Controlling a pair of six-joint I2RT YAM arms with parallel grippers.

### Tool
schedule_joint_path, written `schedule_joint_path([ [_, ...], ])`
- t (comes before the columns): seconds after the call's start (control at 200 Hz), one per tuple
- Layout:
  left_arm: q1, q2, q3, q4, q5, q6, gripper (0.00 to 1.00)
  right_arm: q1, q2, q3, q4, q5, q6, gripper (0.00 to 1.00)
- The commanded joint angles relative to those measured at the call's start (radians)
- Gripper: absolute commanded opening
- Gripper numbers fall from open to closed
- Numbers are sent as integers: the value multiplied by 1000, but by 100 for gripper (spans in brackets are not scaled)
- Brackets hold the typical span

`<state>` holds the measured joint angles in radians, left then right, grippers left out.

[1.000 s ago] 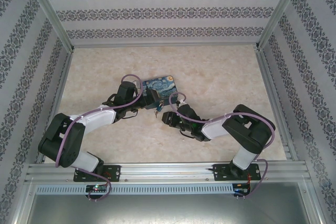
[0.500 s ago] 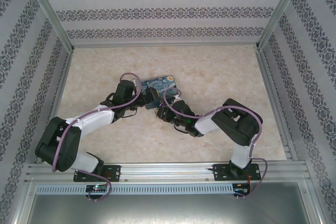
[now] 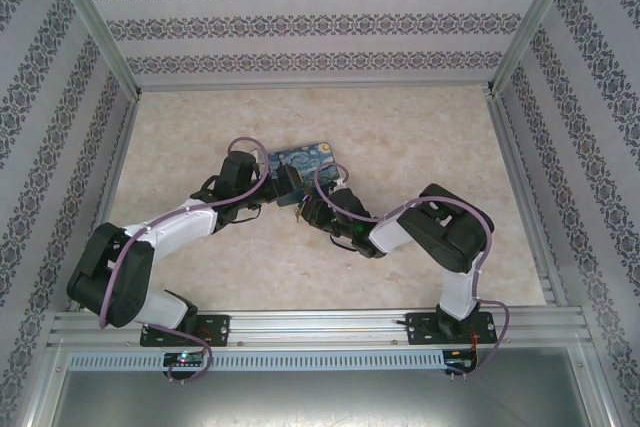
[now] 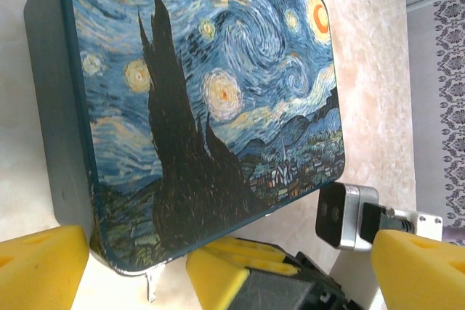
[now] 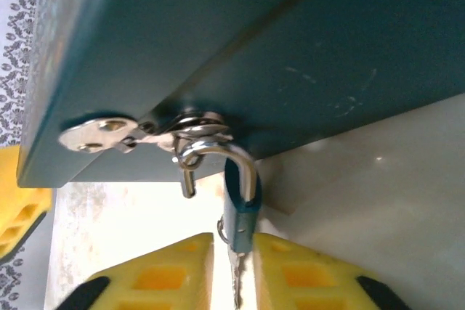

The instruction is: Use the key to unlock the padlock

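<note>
Padlock (image 5: 240, 212) hangs on the side of the tin box (image 4: 218, 92) that faces the arm bases. Its silvery shackle is hooked through the ring of the box's hasp (image 5: 109, 134). On my right wrist feed the shackle's short end stands free of the blue body. The key (image 5: 236, 284) sticks out of the bottom of the body, toward the camera. I cannot tell whether it is turned.

My right jaws are closing around the lower end of the padlock. A yellow pad (image 5: 160, 270) stands on each side of the body, and the key sits in the narrow slot between them.

My left jaws stand wide apart and grip nothing. On the left wrist feed their yellow pads (image 4: 40, 255) sit in the two bottom corners. One is just beside the box's dark side wall and the other is out past the box's near corner. Between them I see the painted lid, a swirling blue-and-yellow night sky with a dark tree shape. The right arm's head pokes in below it.

From overhead, the box lies flat near the middle of the counter (image 3: 420, 147). Both arms reach in to its near edge, the left from the left and the right from the right, with their heads close together.
</note>
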<state>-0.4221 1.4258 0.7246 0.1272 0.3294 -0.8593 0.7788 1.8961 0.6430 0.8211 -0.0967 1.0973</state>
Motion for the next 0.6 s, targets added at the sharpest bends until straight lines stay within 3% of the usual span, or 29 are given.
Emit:
schedule_joint_path([
  [0.0,21,-13,27,-11,-1,23,100,-27,44,15,5,33,6,13],
  [0.12,24,-10,31,-12,2,26,100,-39,33,-7,26,41,6,0],
  [0.595,26,-38,70,-137,-61,131,100,-59,-37,-62,54,12,-15,0],
])
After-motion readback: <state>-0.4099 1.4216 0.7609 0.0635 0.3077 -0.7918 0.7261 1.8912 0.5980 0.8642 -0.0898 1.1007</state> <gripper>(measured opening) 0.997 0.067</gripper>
